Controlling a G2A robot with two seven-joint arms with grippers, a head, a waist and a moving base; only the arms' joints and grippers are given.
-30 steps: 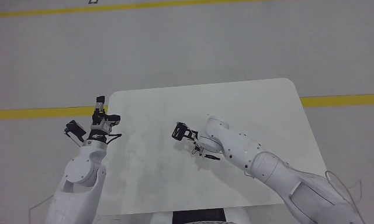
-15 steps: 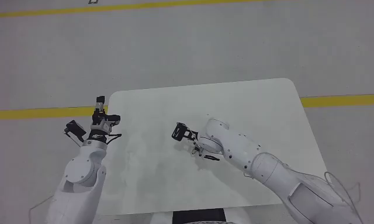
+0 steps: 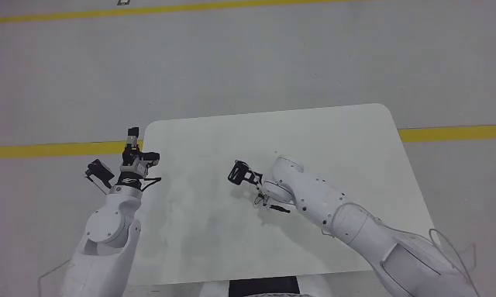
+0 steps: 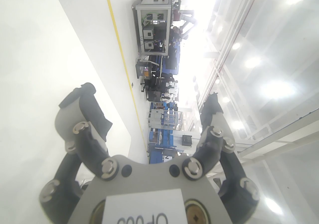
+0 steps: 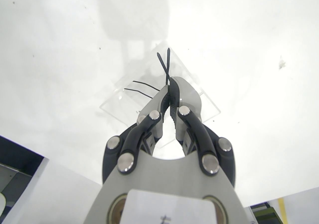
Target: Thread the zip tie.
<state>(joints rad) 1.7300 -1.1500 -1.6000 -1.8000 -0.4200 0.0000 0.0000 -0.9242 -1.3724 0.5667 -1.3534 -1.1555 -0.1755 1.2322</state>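
Two arms: right end effector [image 5: 170, 85] pinches zip tie [image 5: 162, 65]; left end effector [image 4: 149, 91] level, released.

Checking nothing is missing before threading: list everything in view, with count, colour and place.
thin black zip tie: one certain, black, pinched in the right gripper above the plate; its doubled lines may be reflections, cannot tell
clear square plastic plate: one, transparent, flat on the table under that gripper
white rounded-corner table: one, white
yellow floor lines: two, yellow, beyond and beside the table
left gripper: open, empty, by the table's left edge
right gripper: shut on the zip tie, over mid-table
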